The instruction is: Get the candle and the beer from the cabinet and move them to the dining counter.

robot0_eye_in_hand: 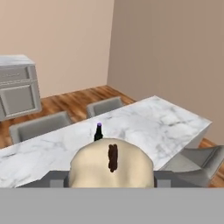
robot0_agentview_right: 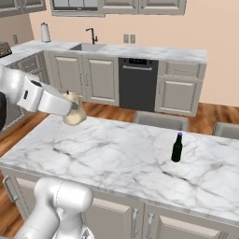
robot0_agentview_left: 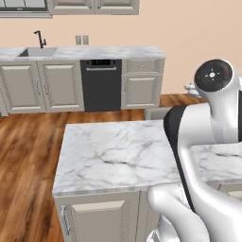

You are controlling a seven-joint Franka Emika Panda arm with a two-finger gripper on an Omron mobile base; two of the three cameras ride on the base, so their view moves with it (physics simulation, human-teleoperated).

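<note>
Carrying the candle (robot0_agentview_right: 74,112), pinched in the pincer (robot0_agentview_right: 71,108) high above the worktop. The beer (robot0_agentview_right: 177,147) already stands upright there, well to the right. Next: lower the candle onto bare marble and spread the pincer.

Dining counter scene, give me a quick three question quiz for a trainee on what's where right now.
1. True or false: the beer stands upright on the dining counter.
2. What does the gripper hold? A) the candle B) the beer C) nothing
3. Fill in: the candle is held above the counter's ____ edge, as the right base view shows it.

Key: 1 true. 2 A; the candle's cream body sits between the fingers in the hand view. 3 far.
</note>
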